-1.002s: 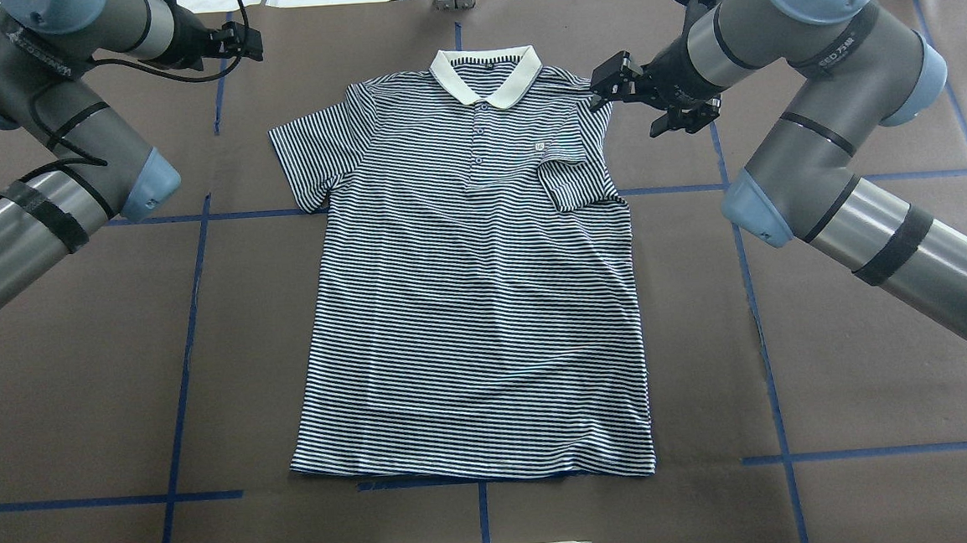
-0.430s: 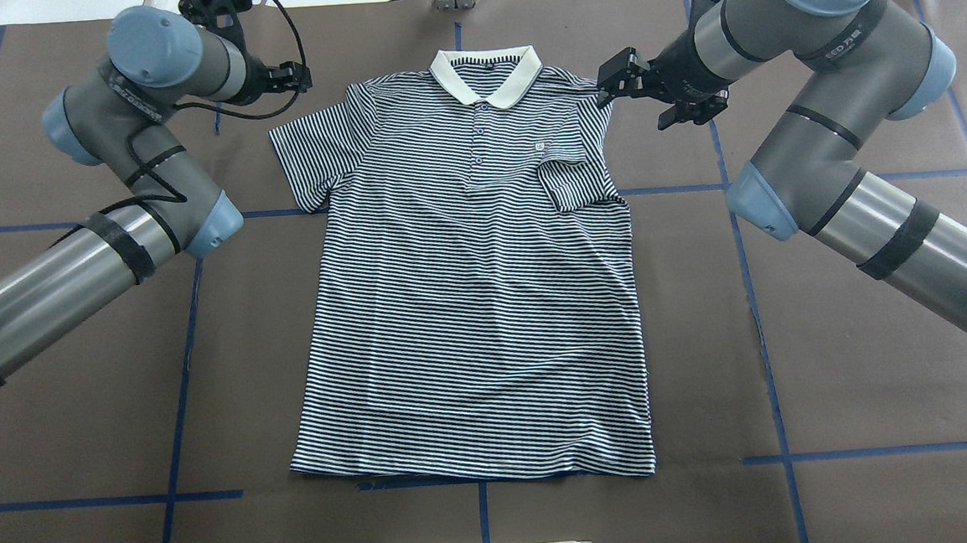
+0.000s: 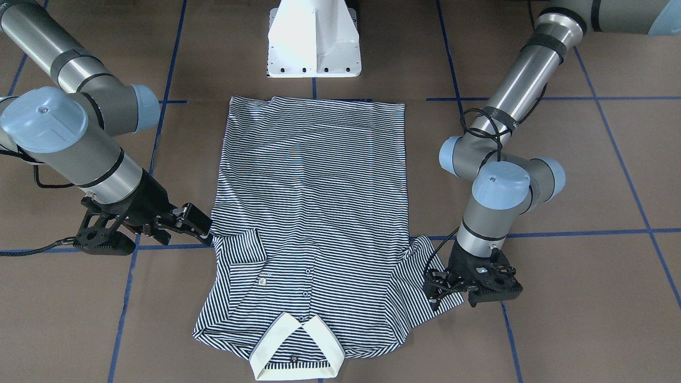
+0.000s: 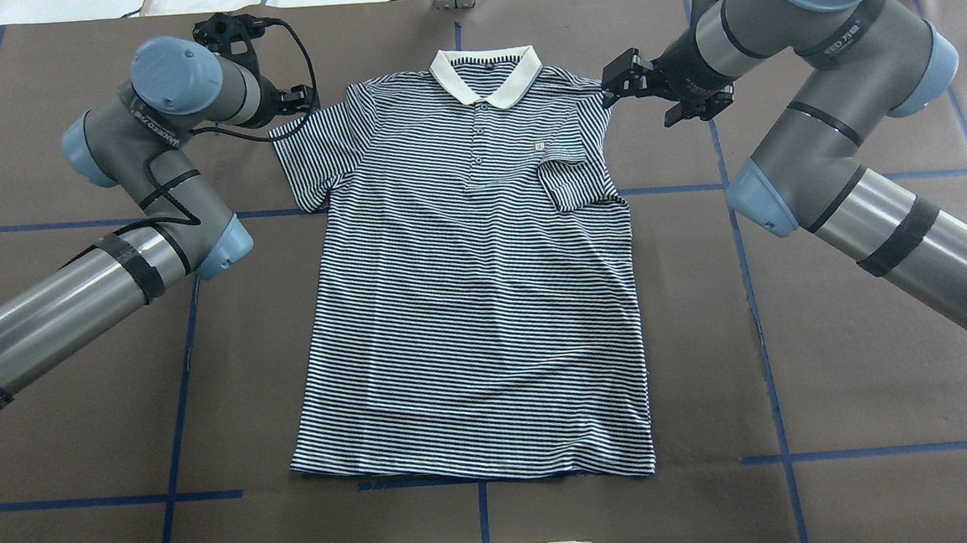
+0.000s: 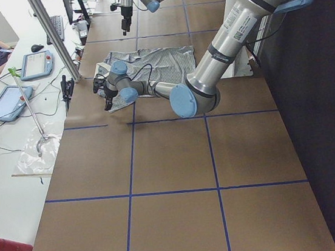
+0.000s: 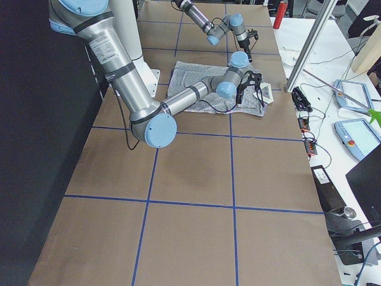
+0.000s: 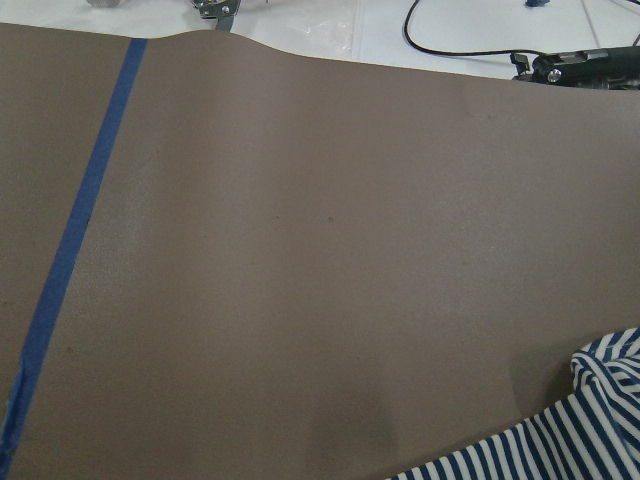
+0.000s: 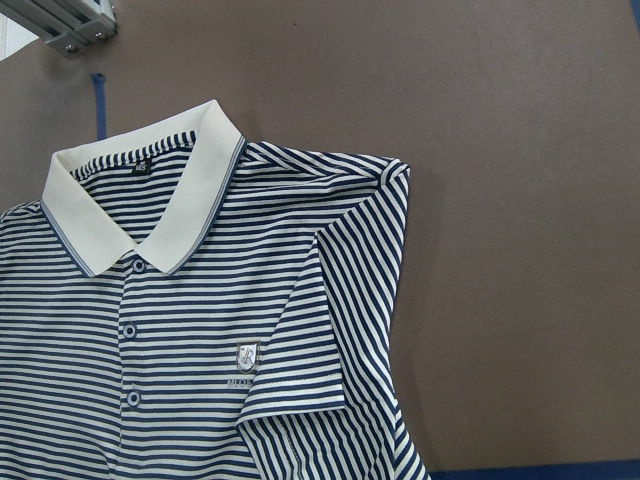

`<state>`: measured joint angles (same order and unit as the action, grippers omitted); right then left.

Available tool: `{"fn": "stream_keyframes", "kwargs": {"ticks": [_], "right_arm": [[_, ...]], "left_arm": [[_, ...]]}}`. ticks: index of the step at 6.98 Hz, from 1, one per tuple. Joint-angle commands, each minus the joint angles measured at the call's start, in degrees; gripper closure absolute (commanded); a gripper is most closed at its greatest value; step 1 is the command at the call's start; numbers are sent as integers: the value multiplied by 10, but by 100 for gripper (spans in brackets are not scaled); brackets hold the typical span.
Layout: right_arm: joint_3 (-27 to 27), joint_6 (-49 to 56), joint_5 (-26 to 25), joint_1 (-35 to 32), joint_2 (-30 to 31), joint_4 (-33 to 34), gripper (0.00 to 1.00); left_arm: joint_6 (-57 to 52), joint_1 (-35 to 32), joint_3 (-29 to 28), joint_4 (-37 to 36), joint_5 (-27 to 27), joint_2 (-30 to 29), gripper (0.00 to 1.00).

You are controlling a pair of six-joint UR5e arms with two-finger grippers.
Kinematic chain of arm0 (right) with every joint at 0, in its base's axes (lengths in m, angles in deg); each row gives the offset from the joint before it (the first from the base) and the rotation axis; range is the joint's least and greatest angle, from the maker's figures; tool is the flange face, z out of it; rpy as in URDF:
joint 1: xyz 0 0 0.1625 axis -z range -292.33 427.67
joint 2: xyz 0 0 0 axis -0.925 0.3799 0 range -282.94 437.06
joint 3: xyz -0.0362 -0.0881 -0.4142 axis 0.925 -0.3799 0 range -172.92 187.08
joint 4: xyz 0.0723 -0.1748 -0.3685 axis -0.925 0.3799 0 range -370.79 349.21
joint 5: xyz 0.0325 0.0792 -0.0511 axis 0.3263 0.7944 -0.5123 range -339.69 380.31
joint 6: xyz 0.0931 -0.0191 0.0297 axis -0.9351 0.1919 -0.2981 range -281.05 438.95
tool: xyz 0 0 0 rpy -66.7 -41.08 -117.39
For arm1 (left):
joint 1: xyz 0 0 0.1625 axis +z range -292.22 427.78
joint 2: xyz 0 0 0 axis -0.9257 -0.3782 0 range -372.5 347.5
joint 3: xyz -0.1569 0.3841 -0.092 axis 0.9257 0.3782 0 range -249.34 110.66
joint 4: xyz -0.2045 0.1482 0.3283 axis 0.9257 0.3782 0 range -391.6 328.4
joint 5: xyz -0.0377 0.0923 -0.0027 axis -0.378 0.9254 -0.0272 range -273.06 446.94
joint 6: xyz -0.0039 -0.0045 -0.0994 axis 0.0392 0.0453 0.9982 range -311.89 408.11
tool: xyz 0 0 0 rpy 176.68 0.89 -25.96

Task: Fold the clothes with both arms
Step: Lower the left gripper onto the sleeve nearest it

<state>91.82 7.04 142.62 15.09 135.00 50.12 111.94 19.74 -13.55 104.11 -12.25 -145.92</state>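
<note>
My left pincer [image 3: 433, 291] hangs at the outer edge of the spread left sleeve [image 4: 308, 152]. Its two fingers look parted, with nothing between them. I cannot tell whether they touch the cloth. My left wrist view shows mostly bare brown tabletop [image 7: 300, 280], with a corner of striped fabric at the lower right.

My right pincer [image 4: 610, 83] sits just beside the right shoulder of the polo shirt [image 4: 469, 306], fingertips pointing toward the seam. Here too the fingers appear apart and hold nothing. They are raised well clear of the shoulder. My right wrist view looks down on that shoulder, the cream collar [image 8: 140, 200], the small buttons and the chest logo [image 8: 246, 357].

The polo shirt lies flat and face up in the middle of the tabletop, between my two arms. Its long axis runs straight out from my base. The hem is on the side near the white pedestal [image 3: 314, 40] and the collar points away from it. The right sleeve [image 4: 571, 186] is folded inward over the chest, just below the logo. The left sleeve lies open to the side. The body is smooth, with slight ripples near the hem.

Blue tape lines [image 4: 177, 408] cross the tabletop in a grid, and one passes under the shirt at sleeve height.
</note>
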Motion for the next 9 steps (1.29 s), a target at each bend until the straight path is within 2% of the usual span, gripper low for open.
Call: {"fn": "stream_keyframes", "kwargs": {"ticks": [1, 4, 8, 9], "right_arm": [[-1, 0, -1, 2, -1, 1, 0], [-2, 0, -2, 2, -1, 1, 0], [-3, -1, -2, 2, -1, 1, 0], [-3, -2, -2, 2, -1, 1, 0]], "left_arm": [[-1, 1, 1, -6, 0, 8, 14], [-1, 7, 0, -6, 0, 9, 18], [-11, 12, 0, -18, 0, 9, 43], [-11, 13, 1, -21, 0, 8, 55]]}}
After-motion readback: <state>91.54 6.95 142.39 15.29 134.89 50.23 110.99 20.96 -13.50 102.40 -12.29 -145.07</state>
